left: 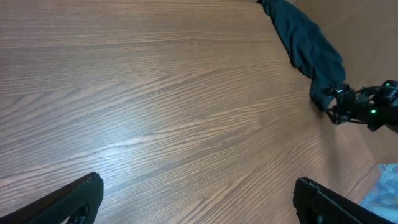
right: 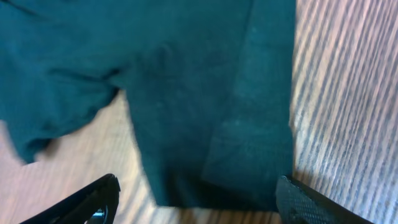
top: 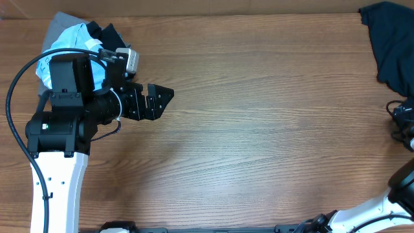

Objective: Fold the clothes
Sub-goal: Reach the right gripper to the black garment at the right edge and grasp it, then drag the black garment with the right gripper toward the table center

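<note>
Two arms, one shirt to deal with. Dark navy T-shirt (top: 391,42) lies bunched at 2 o'clock of the table (top: 259,142) in the overhead, partly running off the far corner, not spread. Right gripper (right: 196,198) sits right over its lower edge; jaws wide apart, hem lying between them, nothing pinched (fabric looks slack in the wrist view). Left gripper (top: 165,102) is at 9 o'clock, pointing toward 3, jaws fully apart, empty, over bare wood. Light blue T-shirt (top: 68,42) and grey garment (top: 61,22) are piled at 10 o'clock, not ours.

Step in hand, I'd say: grab the hem and drag the shirt to centre. Pinch one layer near the edge, close fully before pulling, and pull low toward 8 o'clock so it flattens rather than balls up.
</note>
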Controlling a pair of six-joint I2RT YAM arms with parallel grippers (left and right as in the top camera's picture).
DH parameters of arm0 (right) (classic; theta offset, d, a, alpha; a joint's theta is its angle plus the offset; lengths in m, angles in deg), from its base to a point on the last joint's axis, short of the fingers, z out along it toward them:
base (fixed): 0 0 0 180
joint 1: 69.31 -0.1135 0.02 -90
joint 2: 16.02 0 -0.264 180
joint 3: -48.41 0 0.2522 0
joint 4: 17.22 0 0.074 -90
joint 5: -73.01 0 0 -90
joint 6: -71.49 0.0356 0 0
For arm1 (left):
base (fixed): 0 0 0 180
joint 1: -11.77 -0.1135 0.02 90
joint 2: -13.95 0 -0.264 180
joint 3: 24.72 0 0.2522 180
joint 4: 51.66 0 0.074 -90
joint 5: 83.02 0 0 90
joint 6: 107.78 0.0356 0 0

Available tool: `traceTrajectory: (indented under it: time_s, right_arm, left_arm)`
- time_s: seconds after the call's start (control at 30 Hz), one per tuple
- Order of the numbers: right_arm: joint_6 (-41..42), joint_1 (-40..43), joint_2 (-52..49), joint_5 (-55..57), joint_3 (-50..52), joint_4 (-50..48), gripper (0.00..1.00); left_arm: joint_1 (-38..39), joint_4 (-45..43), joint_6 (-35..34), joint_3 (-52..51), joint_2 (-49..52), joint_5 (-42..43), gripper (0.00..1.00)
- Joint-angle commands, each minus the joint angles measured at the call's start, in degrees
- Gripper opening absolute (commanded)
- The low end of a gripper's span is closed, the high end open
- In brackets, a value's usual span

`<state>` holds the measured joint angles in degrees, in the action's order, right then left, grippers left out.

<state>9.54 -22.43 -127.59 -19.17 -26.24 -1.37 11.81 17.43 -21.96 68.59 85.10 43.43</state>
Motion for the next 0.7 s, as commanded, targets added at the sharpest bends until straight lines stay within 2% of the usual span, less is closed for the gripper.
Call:
traceTrajectory:
  time_s: [0.0, 0.07, 0.1, 0.17, 0.2, 0.3, 0.37, 0.47, 0.67]
  right_arm:
    - [0.07, 0.02, -2.51, 2.51, -1.11, -1.16, 0.84]
    - [0.04, 0.02, -3.39, 2.10, -1.11, -1.22, 0.81]
    - [0.07, 0.02, -3.76, 2.10, -1.11, -0.87, 0.75]
    - [0.07, 0.02, -4.09, 1.99, -1.11, -0.17, 0.50]
    - [0.04, 0.00, -4.07, 1.14, -1.11, 0.15, 0.42]
    - [0.07, 0.00, -3.61, -6.54, -1.14, 0.98, 0.04]
    - [0.42, -0.02, -2.51, -14.36, -1.14, 2.23, 0.04]
    - [0.70, -1.20, 1.18, -26.10, -1.14, 4.66, 0.04]
    - [-6.23, -10.03, 14.45, -35.01, -1.14, 12.81, 0.04]
  left_arm:
    - [0.37, -0.09, -0.57, 1.60, 0.00, 0.63, 1.00]
    - [0.37, -0.02, -0.59, 1.60, 0.00, 0.66, 1.00]
    - [0.37, 0.15, -0.57, 1.60, 0.00, 0.66, 1.00]
    - [0.37, 0.39, -0.59, 1.60, 0.00, 0.66, 1.00]
    - [0.37, 0.39, -0.59, 1.60, 0.00, 0.66, 1.00]
    - [0.37, 0.28, -0.57, 1.60, 0.00, 0.66, 1.00]
    - [0.37, 0.28, -0.55, 1.60, 0.00, 0.63, 0.99]
    - [0.37, 0.31, -0.55, 1.60, 0.00, 0.66, 0.90]
    - [0.35, 0.09, -0.52, 1.62, -0.02, 0.66, 0.87]
